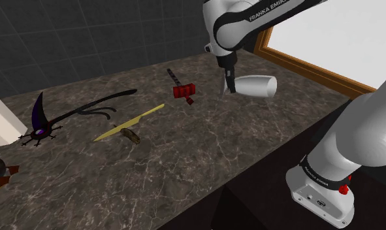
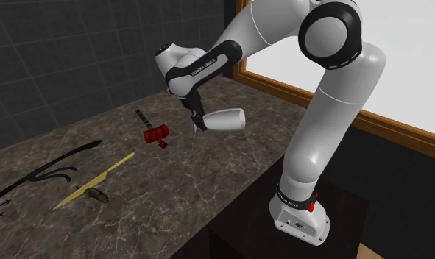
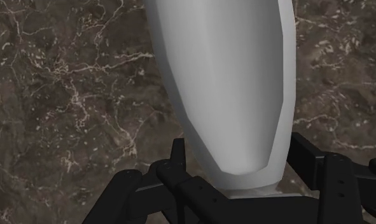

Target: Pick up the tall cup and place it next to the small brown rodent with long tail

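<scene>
While the black gripper [image 1: 230, 85] clasps the pale grey-white tall cup [image 1: 255, 85] by its narrower end, the cup lies sideways over the dark marbled counter [image 1: 204, 163], near the edge that runs along the wooden window frame [image 1: 309, 65]. Well apart from it, further along the counter, the small brown rodent [image 1: 130, 136] lies just beside a thin yellow blade [image 1: 129, 121]. A red-headed tool [image 1: 183, 91] rests between them and the cup, nearer the back edge by the tiled wall.

White cup [image 3: 231, 89] in end effector [image 3: 242, 162]
</scene>
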